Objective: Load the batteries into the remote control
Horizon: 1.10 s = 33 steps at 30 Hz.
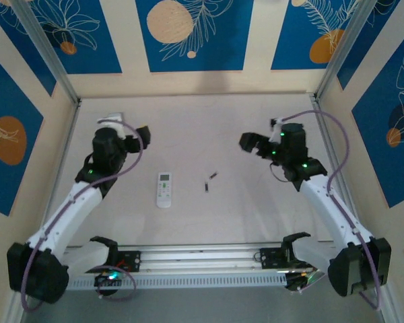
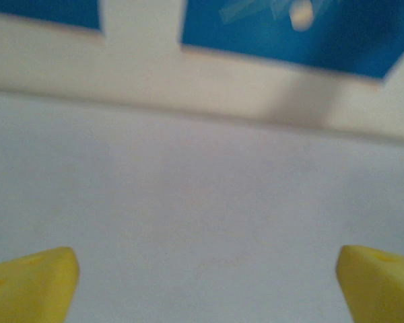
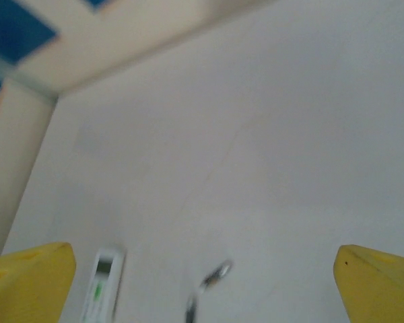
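**Both grippers spread wide and empty, poised behind the remote control and batteries at mid-table**

Left gripper (image 1: 143,134): jaws apart, holding nothing, raised behind and just left of the remote control (image 1: 163,190). Remote control: flat on the table (image 1: 188,121), long axis running near to far, display at the far end, nearer the left arm. Batteries (image 1: 209,182): two, lying almost end to end just right of the remote, apart from it and nearer the right arm. Right gripper (image 1: 250,142): jaws apart, empty, behind and right of them. Bare table surrounds both items, and the near rail (image 1: 202,256) is well apart.
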Motion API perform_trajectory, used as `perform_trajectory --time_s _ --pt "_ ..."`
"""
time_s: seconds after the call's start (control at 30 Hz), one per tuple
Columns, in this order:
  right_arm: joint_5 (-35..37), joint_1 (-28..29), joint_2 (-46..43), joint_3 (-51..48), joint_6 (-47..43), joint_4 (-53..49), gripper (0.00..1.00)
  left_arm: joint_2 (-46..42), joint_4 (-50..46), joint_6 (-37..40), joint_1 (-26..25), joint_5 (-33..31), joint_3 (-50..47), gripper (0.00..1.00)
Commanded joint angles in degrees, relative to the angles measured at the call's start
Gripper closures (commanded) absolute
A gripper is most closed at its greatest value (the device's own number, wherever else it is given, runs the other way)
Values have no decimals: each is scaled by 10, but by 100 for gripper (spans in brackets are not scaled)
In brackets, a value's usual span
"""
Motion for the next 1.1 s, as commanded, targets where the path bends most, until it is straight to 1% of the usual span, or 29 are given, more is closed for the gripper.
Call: perform_trajectory --time_s 0.0,0.07,0.2,0.27,0.4,0.5,0.6,0.67,0.77,0.83,0.9,0.97,1.07 --pt "0 53 35 48 13 -104 1 59 -270 -42 -47 36 55 7" --pt "14 81 59 67 0 -114 1 91 -304 -59 -66 34 71 8" --pt "32 114 101 99 -25 -134 1 139 -283 -77 -79 60 57 8" --pt "31 121 111 105 -29 -139 1 159 -265 -71 -85 60 52 8" --pt "34 127 112 101 -29 -141 1 217 -276 -61 -89 58 75 10" --pt "35 127 107 94 -25 -140 1 256 -263 -68 -93 69 81 12" --pt "37 126 102 91 -23 -139 0 296 -268 -85 -102 44 91 14" --pt "39 127 99 90 -24 -138 0 319 -266 -92 -105 43 97 16" --pt "46 127 97 88 -32 -138 0 336 -244 -101 -111 69 96 19" --pt "48 126 99 89 -35 -142 0 345 -235 -107 -117 72 96 21" --pt "49 126 99 90 -35 -147 0 356 -233 -112 -120 69 98 25" --pt "48 126 97 89 -31 -148 0 366 -234 -116 -120 66 98 31" --pt "47 126 88 87 -27 -147 0 373 -234 -121 -120 60 99 36"
